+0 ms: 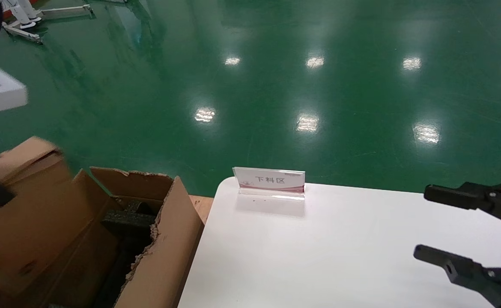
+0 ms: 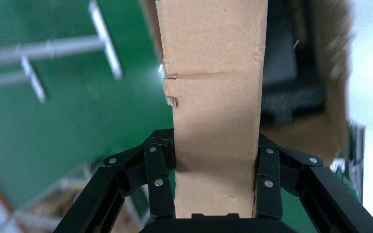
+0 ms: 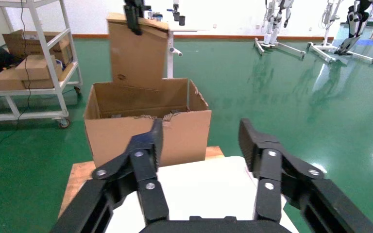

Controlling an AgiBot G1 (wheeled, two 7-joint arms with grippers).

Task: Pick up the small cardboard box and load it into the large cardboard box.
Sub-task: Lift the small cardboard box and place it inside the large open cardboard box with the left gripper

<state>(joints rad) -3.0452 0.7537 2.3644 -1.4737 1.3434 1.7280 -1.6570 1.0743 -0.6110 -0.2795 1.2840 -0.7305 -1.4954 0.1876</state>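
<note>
The small cardboard box [image 1: 23, 205] is flat, plain and brown. It hangs upright over the open top of the large cardboard box [image 1: 165, 239], with its lower end inside the opening. My left gripper [image 2: 216, 145] is shut on its narrow upper end [image 2: 216, 97]. The right wrist view shows the small box [image 3: 138, 53] held from above by the left gripper [image 3: 133, 14] over the large box [image 3: 145, 133]. The large box has ragged edges, with black foam [image 1: 128, 220] inside. My right gripper [image 1: 421, 222] is open and empty over the white table [image 1: 340, 256].
A clear sign stand [image 1: 269, 182] with dark lettering stands at the table's far edge. The large box sits on a wooden tabletop. A white part of my left arm shows at far left. A shelf cart [image 3: 29, 73] with cartons stands beyond.
</note>
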